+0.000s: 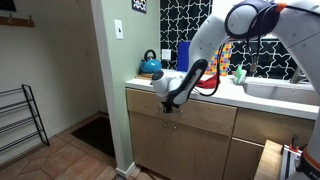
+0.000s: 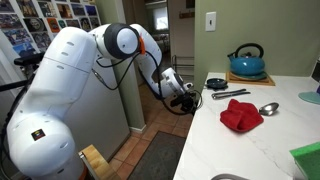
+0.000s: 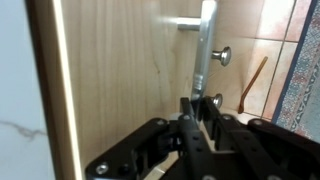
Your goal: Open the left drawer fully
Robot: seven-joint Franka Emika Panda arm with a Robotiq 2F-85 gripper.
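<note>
- Hand (image 3: 198,108) is closed on the bar handle (image 3: 203,50) of the left drawer (image 3: 120,70); in the wrist view the fingers pinch the bar.
- That drawer sits just under the counter (image 1: 228,96) edge, at the end of the cabinet run beside the wall. In an exterior view its front (image 1: 192,113) looks roughly flush with the cabinet, so most of the travel probably remains.
- Judging by its looks, the front is rigid wood and the bar smooth metal. It should slide stiffly but steadily, and the metal could slip in a loose grip.
- A hold near the middle of the bar pulls straighter; an end grip may rack the drawer.
- Whatever the drawer holds is hidden.
- On the counter, a blue kettle (image 2: 247,62) stands lidded, contents unseen; the sink (image 1: 285,90) interior is only partly visible.
</note>
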